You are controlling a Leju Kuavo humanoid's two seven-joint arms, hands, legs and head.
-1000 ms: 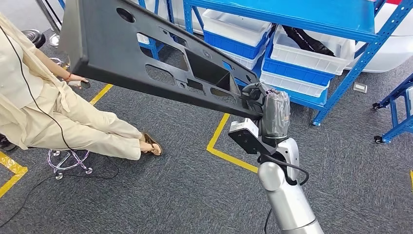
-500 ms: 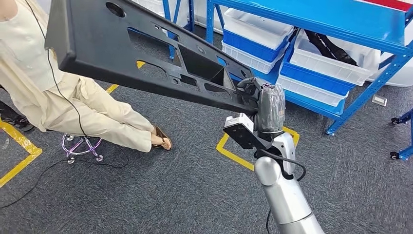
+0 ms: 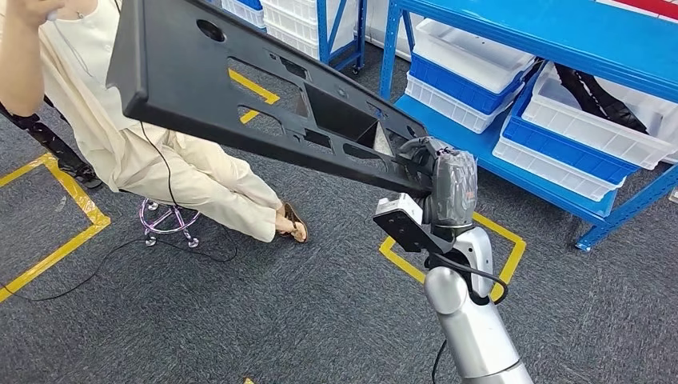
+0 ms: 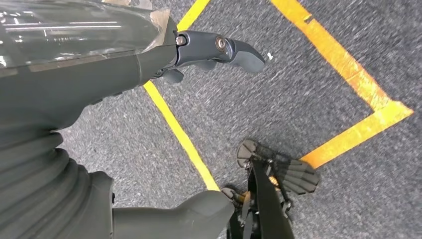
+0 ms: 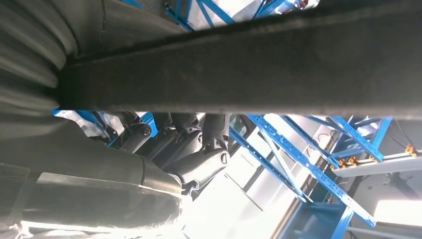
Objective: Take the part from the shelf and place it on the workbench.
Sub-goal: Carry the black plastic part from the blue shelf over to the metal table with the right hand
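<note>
view swung left past shelf [image 3: 512, 32] | right robot hand [image 3: 428, 164] grips part [image 3: 264, 100] end, held aloft

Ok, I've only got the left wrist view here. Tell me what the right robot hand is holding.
Observer: The right robot hand grips one end of a long black part, held up above the floor.
Operator: Tell me what's near its far end.
Observer: A seated person on a stool, just beyond it in the head view.
Operator: Now give me the shelf.
Observer: The blue shelf stands ahead on the right, with white and blue bins on it.
</note>
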